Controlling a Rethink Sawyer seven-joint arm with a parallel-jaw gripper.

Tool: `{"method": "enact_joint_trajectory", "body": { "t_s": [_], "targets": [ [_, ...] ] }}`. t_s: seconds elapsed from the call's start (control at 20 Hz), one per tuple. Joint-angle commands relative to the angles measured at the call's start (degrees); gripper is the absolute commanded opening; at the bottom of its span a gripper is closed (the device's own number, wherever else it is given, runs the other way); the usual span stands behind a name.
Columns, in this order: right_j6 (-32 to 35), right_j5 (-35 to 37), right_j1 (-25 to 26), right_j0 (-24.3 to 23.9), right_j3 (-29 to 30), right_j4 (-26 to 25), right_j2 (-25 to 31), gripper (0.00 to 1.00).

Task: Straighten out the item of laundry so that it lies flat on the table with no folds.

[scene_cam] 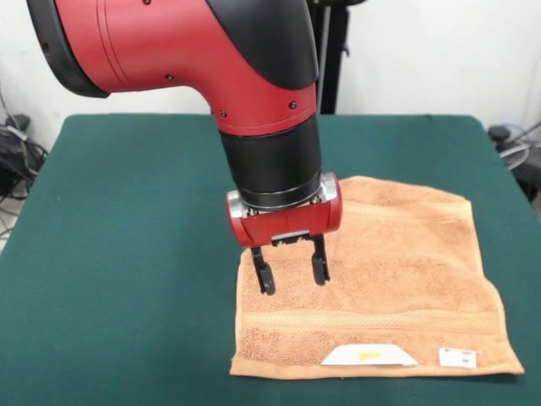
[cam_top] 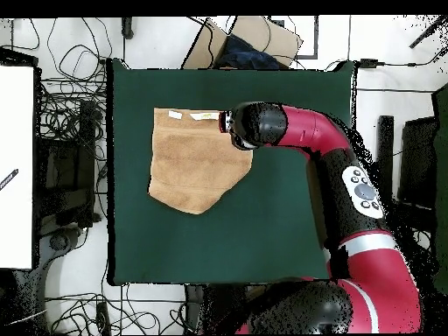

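We have the towel (scene_cam: pixel 380 279) lying on the table (scene_cam: pixel 127 254), toward the tabletop's near right part in the front view, its tagged edge running along the near edge of the tabletop. From the front it looks almost spread: the border band runs straight across, and the two white tags (scene_cam: pixel 369 356) lie flat by the near hem. The overhead view tells us more. There the outline is not square; one side tapers to a point, so we judge that a corner at the end away from the tags is tucked or folded under.

Our gripper (scene_cam: pixel 292 275) hangs over the towel's left part as the front view shows it, just inside the side hem. Its two black fingers (scene_cam: pixel 263 275) stand apart with nothing between them, tips well above the pile; they do not touch it.

We read this as the flattening step well along, with the gripper placed for one more correction. The next move calls for finding the folded corner, lowering until the fingers can pinch only the top layer, closing, and drawing the cloth outward. A pull that is too deep or too long may drag the whole towel instead.
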Motion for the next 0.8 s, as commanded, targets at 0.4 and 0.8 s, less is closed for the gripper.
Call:
{"method": "enact_joint_trajectory", "body": {
  "t_s": [0.4, 0.8],
  "targets": [
    [0.11, -2.3, 1.19, 0.84, 8.44, -5.04, -3.28, 1.0],
    [1.03, -5.9, 1.75, -0.05, 11.55, -6.58, -4.77, 1.0]
  ]
}}
